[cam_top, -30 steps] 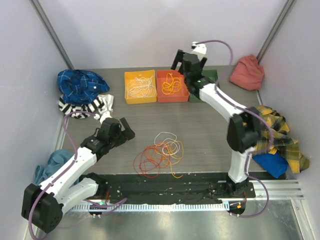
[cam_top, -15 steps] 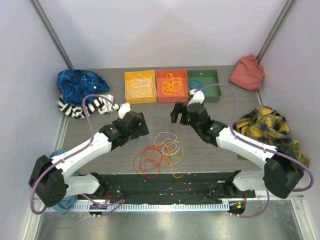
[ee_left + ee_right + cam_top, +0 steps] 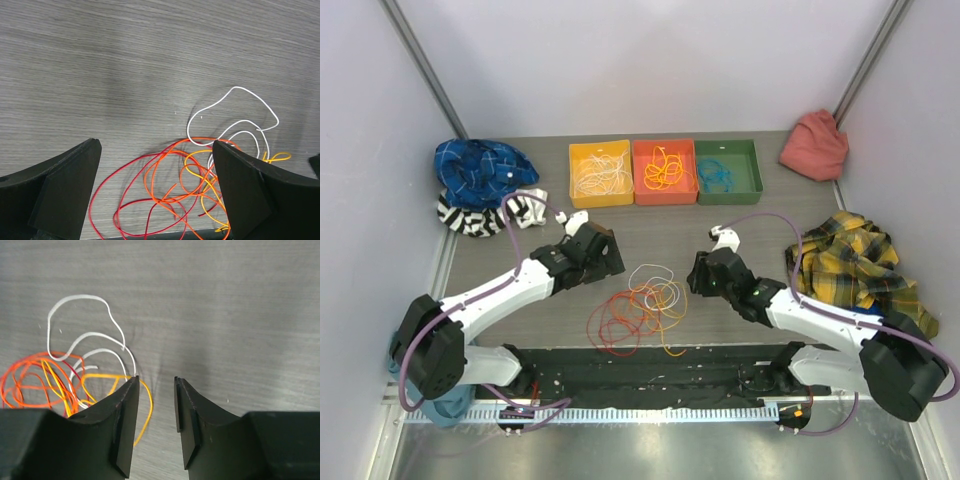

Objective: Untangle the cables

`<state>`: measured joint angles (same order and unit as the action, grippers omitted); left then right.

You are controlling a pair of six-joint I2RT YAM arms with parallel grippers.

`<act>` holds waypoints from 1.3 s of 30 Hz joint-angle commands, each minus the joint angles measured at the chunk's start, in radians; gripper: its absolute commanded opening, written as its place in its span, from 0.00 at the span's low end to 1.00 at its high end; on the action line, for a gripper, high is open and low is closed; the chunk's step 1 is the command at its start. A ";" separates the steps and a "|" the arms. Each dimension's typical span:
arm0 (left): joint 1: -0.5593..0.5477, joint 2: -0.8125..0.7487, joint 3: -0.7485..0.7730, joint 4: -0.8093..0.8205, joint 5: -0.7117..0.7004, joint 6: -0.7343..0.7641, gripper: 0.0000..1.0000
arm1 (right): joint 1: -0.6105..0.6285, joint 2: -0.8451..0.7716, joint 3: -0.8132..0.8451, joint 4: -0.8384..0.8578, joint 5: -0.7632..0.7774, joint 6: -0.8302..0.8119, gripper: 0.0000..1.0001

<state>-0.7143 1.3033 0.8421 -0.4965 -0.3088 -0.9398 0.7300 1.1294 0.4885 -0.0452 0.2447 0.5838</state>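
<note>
Grey walls close the desk (image 3: 650, 232) on three sides, and I take the orange bin (image 3: 665, 199) at the far edge as my mark. A yellow bin (image 3: 575, 175) touches its left side and a green bin (image 3: 757, 172) its right. Nearer than that row I have a broad band of bare desk, the best open room. Cloth crowds the margins: a blue cloth (image 3: 480, 165) lies well left of the orange bin, a red cloth (image 3: 815, 145) well right of it, and a plaid cloth (image 3: 855, 265) right and nearer, by the side wall.

The cables (image 3: 630, 312) lie loose on the desk, well nearer than the orange bin and roughly in line with it, close to the black rail (image 3: 650, 362) along the near edge. The tangle's long axis runs on a slant. White loops are at the end toward the orange bin, and red loops at the end away from it, left and next to the rail. Orange and yellow strands cross between them.

The left fingers (image 3: 70, 190) are spread wide just left of the tangle and hold nothing. The right fingers (image 3: 122, 420) sit at the white end with a narrow gap that shows bare desk. A yellow strand passes one tip; I can't tell whether it touches.
</note>
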 commanded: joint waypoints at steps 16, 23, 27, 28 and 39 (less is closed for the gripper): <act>-0.047 -0.042 -0.049 0.113 0.030 0.004 1.00 | 0.008 0.019 -0.097 0.176 -0.107 0.028 0.59; -0.048 -0.052 -0.063 0.104 0.019 -0.002 0.99 | 0.011 0.139 -0.065 0.217 -0.119 0.025 0.54; -0.050 -0.059 -0.067 0.101 0.016 -0.004 0.99 | 0.011 0.164 -0.047 0.252 -0.082 0.014 0.48; -0.050 -0.062 -0.069 0.099 0.016 -0.004 0.99 | 0.011 0.179 -0.033 0.258 -0.076 0.008 0.45; -0.050 -0.110 -0.086 0.085 -0.010 -0.005 0.99 | 0.009 0.025 0.134 0.052 0.054 -0.096 0.01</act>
<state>-0.7589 1.2430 0.7666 -0.4213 -0.2806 -0.9386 0.7341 1.3186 0.5045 0.0944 0.1997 0.5674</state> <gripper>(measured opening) 0.989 0.030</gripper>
